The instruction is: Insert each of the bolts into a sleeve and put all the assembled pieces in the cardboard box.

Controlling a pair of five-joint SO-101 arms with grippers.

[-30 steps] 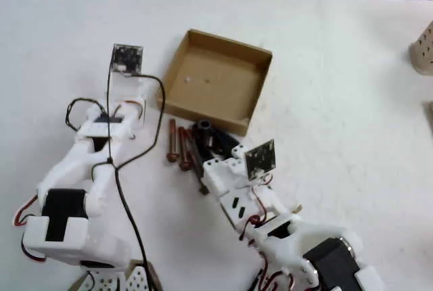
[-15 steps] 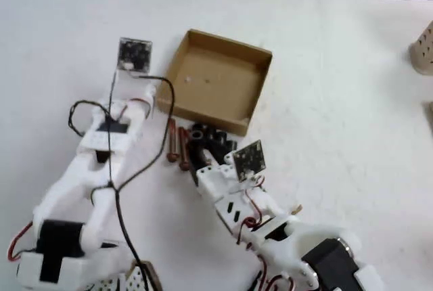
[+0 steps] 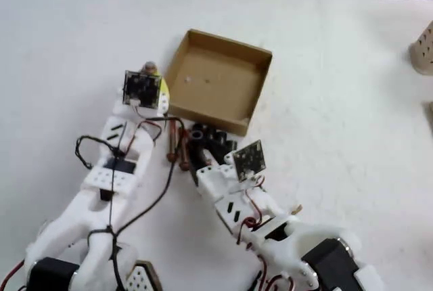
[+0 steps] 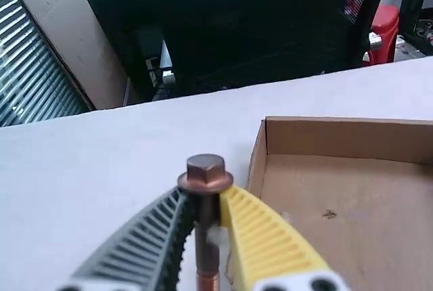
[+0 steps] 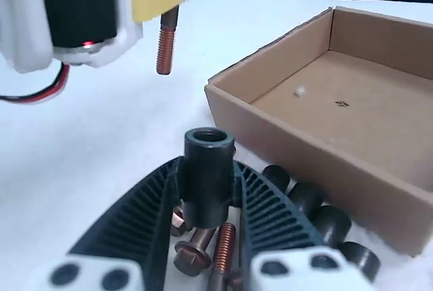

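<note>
White worktop (image 3: pixel 338 68) carries the cardboard box (image 3: pixel 206 116) at centre, with loose bolts (image 3: pixel 172 143) and loose sleeves (image 5: pixel 311 213) lying along its 6 o'clock wall. Left jaws, at the box's 9 o'clock, are clamped on an upright bolt (image 4: pixel 205 176), head up. Right jaws, at the box's 6 o'clock, grip an upright sleeve (image 5: pixel 208 166).

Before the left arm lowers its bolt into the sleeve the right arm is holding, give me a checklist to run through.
1. Grip: left gripper clamped on bolt, threads down: ok.
2. Target: sleeve upright in right gripper, bore up and unblocked: ok.
3. Alignment: bolt tip over the bore: not ok; it hangs off to one side, apart from the sleeve.
4. Tilt: bolt axis parallel to the sleeve's: cannot tell.
5. Drop-off: cardboard box open with room: ok.
</note>
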